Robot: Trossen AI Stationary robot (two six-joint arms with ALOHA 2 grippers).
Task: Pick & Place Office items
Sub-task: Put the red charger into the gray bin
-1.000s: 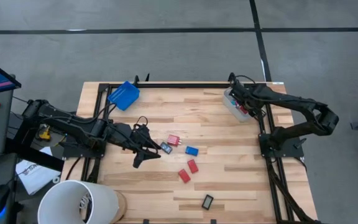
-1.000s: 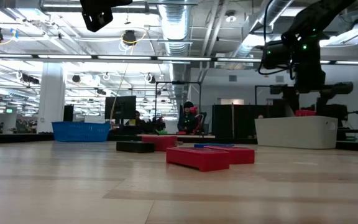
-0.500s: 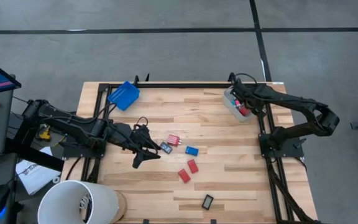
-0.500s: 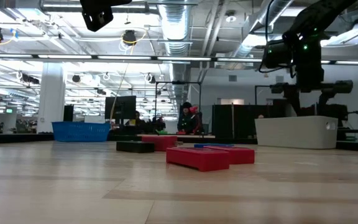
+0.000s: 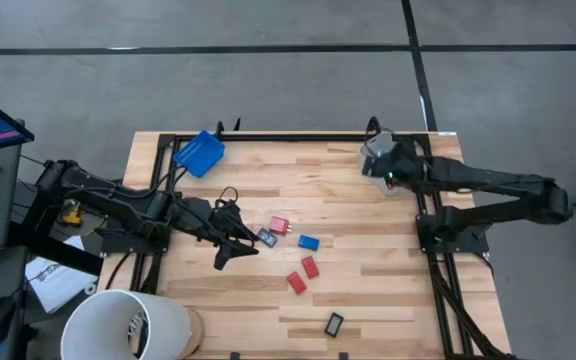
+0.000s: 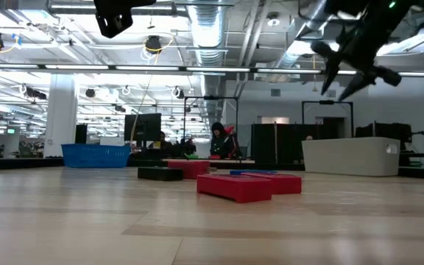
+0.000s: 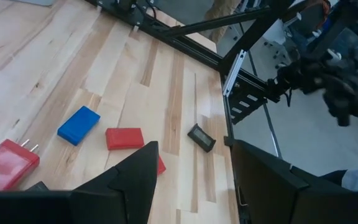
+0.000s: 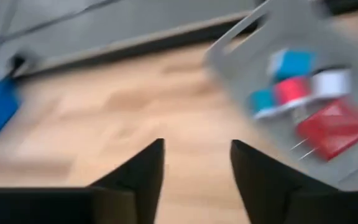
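Note:
Several small office items lie on the wooden table's middle: a red plug piece (image 5: 280, 226), a blue block (image 5: 308, 242), two red blocks (image 5: 310, 267) (image 5: 296, 282), and a black rectangle (image 5: 334, 323) near the near edge. My left gripper (image 5: 240, 250) hovers open just left of them. Its wrist view shows the blue block (image 7: 79, 124), a red block (image 7: 124, 138) and the black rectangle (image 7: 201, 137) ahead. My right gripper (image 5: 380, 165) is open, raised over the clear grey bin (image 6: 352, 156) at the far right. The bin (image 8: 229, 56) holds red, blue and white pieces.
A blue tray (image 5: 199, 152) sits at the table's far left corner. A white bucket (image 5: 123, 325) stands off the near left corner. Black frame rails run along the table's left, right and far edges. Bare wood lies between the items and the bin.
My right gripper has risen from just above the bin and tipped, its arm stretching out to the right. A red piece seen under it at the bin's rim a second ago no longer shows there. My left arm has kept still.

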